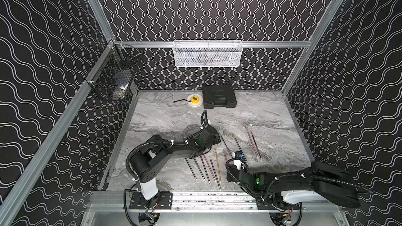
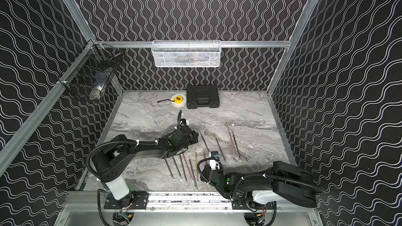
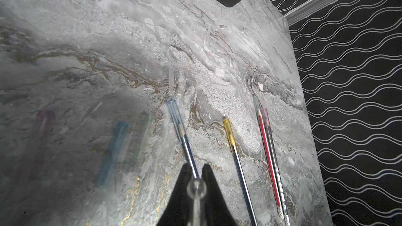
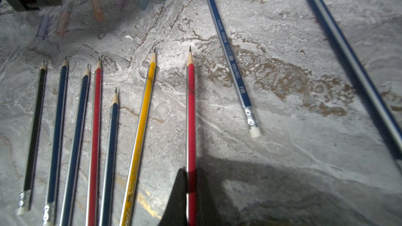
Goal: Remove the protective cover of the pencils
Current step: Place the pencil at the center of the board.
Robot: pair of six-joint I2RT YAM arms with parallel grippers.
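My left gripper (image 3: pixel 196 166) is shut on a clear protective cover (image 3: pixel 196 188), seen end-on between the jaws. Beyond it on the marble table (image 3: pixel 217 40) lie pencils with covers on: bluish (image 3: pixel 175 116), yellow (image 3: pixel 228 131), and two side by side (image 3: pixel 262 114). My right gripper (image 4: pixel 191 170) is shut on the shaft of a bare-tipped red pencil (image 4: pixel 191 105). Beside that pencil, several uncovered pencils (image 4: pixel 95 116) lie in a row, also seen in a top view (image 1: pixel 203 168). Several loose covers (image 4: pixel 63 22) rest past their tips. In both top views the wrists hide the jaws.
At the back of the table are a black case (image 1: pixel 219 96) and a yellow tape measure on a white disc (image 1: pixel 194 100). A white mesh basket (image 1: pixel 207 54) hangs on the back wall and a black wire basket (image 1: pixel 113 77) on the left rail.
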